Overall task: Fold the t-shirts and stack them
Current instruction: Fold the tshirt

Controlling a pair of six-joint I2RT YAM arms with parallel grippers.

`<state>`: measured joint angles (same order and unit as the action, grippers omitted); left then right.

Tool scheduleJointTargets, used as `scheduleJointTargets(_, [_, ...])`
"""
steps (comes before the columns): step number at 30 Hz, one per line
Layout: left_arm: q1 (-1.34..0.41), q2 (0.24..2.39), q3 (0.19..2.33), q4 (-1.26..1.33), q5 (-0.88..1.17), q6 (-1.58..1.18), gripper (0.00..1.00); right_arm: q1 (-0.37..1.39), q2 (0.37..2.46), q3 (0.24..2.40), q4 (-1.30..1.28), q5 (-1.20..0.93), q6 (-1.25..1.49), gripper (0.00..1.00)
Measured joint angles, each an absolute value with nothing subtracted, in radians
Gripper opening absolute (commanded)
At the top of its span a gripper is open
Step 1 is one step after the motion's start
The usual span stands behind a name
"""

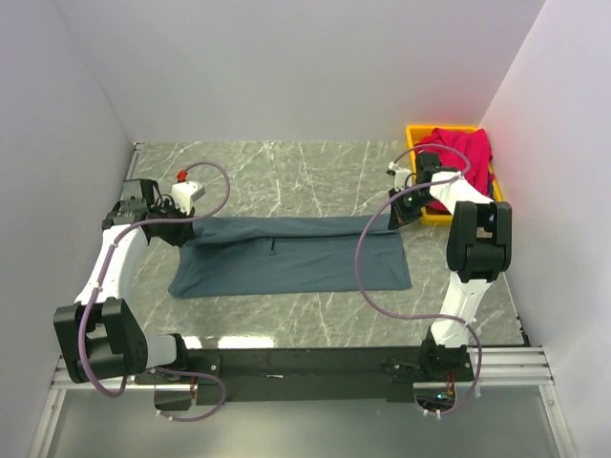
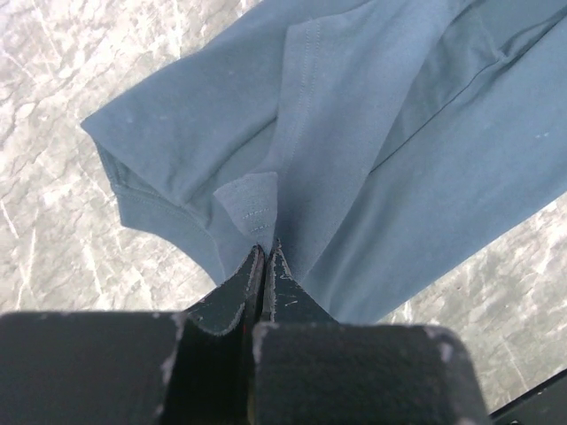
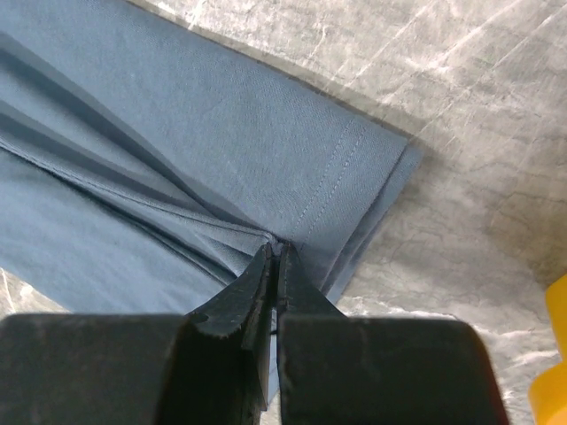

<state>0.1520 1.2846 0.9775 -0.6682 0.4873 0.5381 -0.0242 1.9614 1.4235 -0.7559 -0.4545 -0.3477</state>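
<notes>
Blue-grey shirt (image 1: 286, 256) lies stretched on the counter (image 1: 286, 172), near-left of the bin (image 1: 416, 134); red shirt (image 1: 460, 151) sits in the bin; left tool (image 2: 266, 251) and right tool (image 3: 275, 252) each pinch one end; uneven pulling could slip a pinch and splay the folded layers.

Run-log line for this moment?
left gripper: shut on dark slate-blue cloth t-shirt | right gripper: shut on it | crimson red t-shirt: in yellow plastic bin
</notes>
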Motion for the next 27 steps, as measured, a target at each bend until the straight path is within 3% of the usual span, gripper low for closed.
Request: scheduleJointTargets(27, [0.152,1.247,0.791,-0.700,0.427,0.682,0.00,-0.024,1.942,1.337,-0.763,-0.445,-0.420,0.02])
